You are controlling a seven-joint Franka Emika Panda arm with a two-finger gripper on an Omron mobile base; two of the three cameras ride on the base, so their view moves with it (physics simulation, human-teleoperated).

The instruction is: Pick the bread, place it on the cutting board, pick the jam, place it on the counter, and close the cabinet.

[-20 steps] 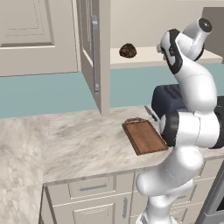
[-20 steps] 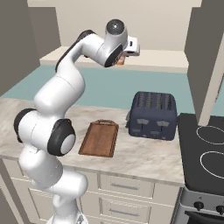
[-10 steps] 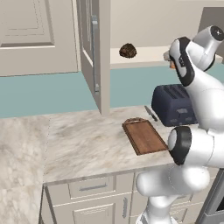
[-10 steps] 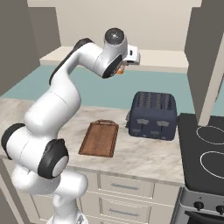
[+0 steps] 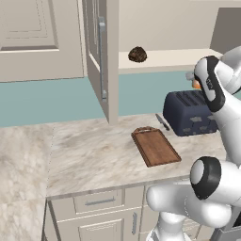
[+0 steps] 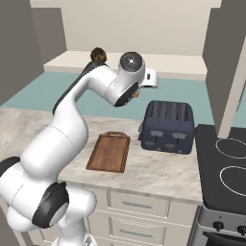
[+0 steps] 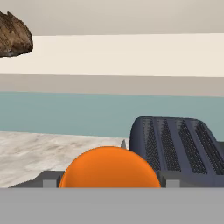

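My gripper is shut on the jam, an orange jar that sits low in the hand view between the two finger tips. In the left base view the jam shows as an orange speck by the gripper, in the air. The gripper hangs in front of the shelf edge. The bread, a dark lumpy loaf, lies on the cream shelf of the cabinet, whose door stands open. The cutting board lies bare on the counter.
A dark blue toaster stands right of the board, ahead of the hand and to its right. A knife lies behind the board. A black stove adjoins the counter on the right. Drawers run under the worktop.
The hand has drawn back from the shelf with the jam in it, moving down and to the right until it is in front of the toaster and to its left. The bread has stayed put.
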